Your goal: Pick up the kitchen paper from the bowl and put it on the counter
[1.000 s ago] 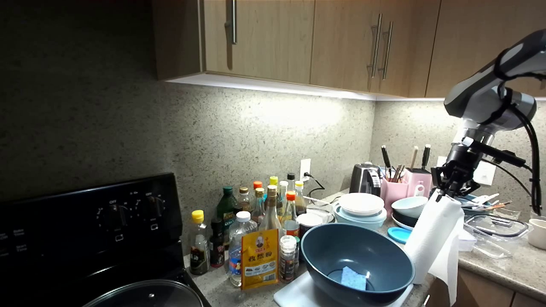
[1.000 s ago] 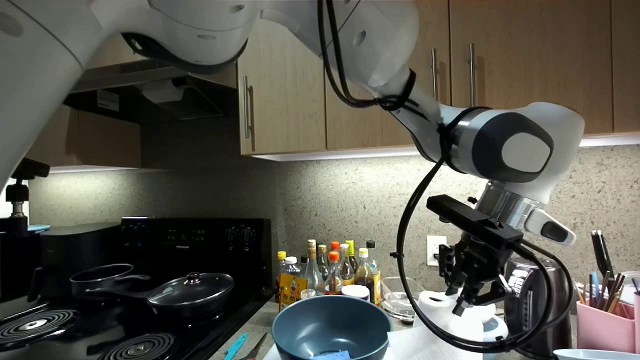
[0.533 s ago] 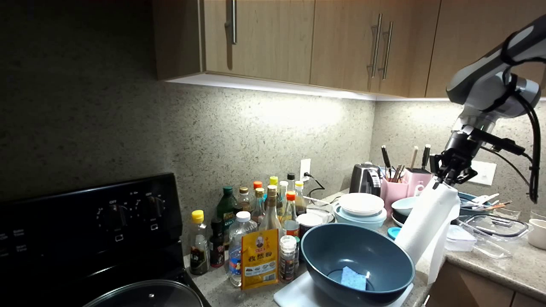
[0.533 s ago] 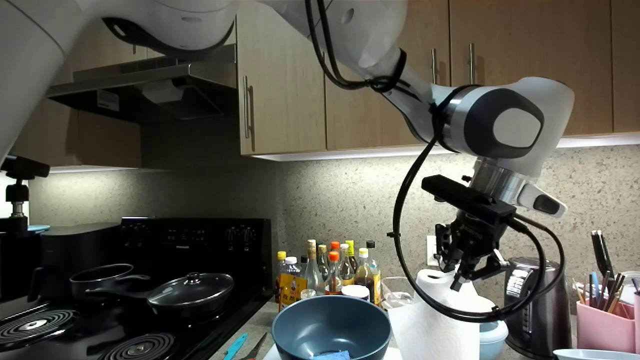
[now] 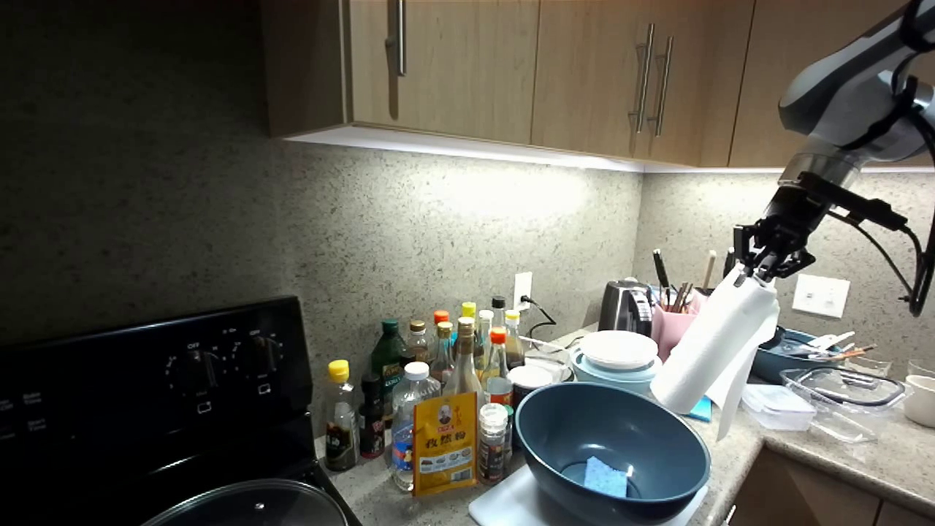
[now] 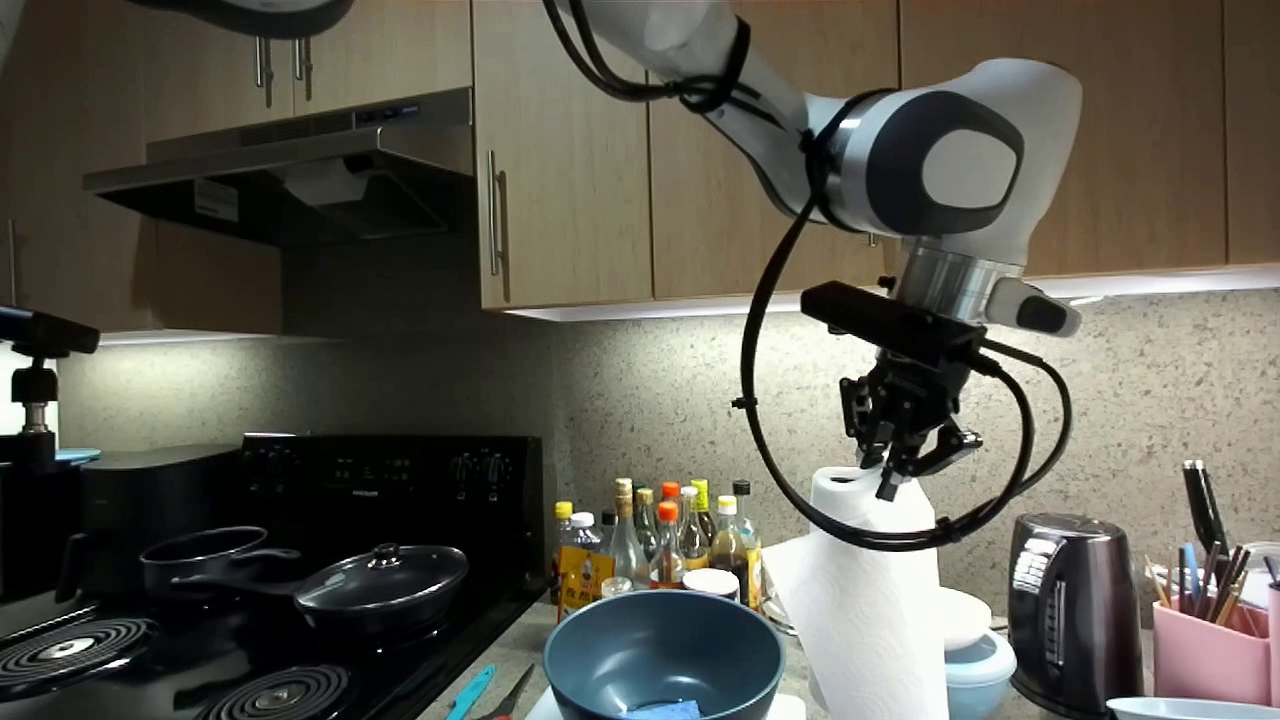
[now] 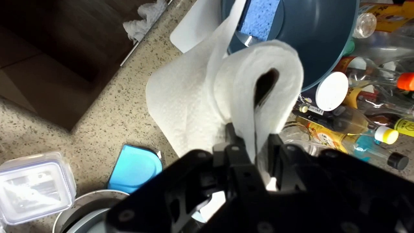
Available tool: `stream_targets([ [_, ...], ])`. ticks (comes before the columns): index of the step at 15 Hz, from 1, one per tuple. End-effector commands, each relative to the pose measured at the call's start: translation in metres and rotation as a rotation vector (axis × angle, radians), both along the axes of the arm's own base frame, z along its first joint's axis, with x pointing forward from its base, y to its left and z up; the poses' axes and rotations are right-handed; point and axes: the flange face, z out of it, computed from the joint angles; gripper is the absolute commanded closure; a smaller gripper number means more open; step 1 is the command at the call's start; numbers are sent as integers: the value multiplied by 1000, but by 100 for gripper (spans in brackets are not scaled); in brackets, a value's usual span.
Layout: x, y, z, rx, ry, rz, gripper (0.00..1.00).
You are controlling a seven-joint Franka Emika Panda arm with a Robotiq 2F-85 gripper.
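The kitchen paper [image 5: 712,347], a thick white roll, hangs tilted with a loose sheet trailing from it. My gripper [image 5: 751,274] is shut on the wall at its upper end, as the wrist view shows with paper [image 7: 286,84] pinched between the fingers [image 7: 231,131]. The roll is outside the dark blue-grey bowl [image 5: 540,467], beside it, and appears to be above the speckled counter [image 7: 119,106]. In an exterior view the lower end of the roll [image 6: 870,590] is cut off by the frame. A blue sponge [image 5: 605,476] lies in the bowl.
Several bottles [image 5: 445,365] crowd the wall behind the bowl. Stacked white and light-blue dishes [image 5: 621,351] and a kettle [image 6: 1065,615] stand behind the roll. A lidded clear container [image 7: 35,187] and a blue flat piece [image 7: 134,170] lie nearby. The counter's edge [image 5: 749,464] runs close by.
The gripper has risen with the roll in its grip, moving up and leftward in an exterior view. The roll and its loose sheet have come up with it; the bowl has stayed put.
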Motion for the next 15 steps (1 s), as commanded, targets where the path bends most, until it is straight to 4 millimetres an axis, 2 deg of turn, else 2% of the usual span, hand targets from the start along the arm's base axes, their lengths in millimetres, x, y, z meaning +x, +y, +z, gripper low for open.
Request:
stream_targets([
  [1,-13,28,19,-51,-22,-10,95],
  [6,-14,56,41,-115,-59,27,95],
  [11,-8,87,48,-146,-77,86,95],
  [15,-6,108,47,-168,-61,133,95],
])
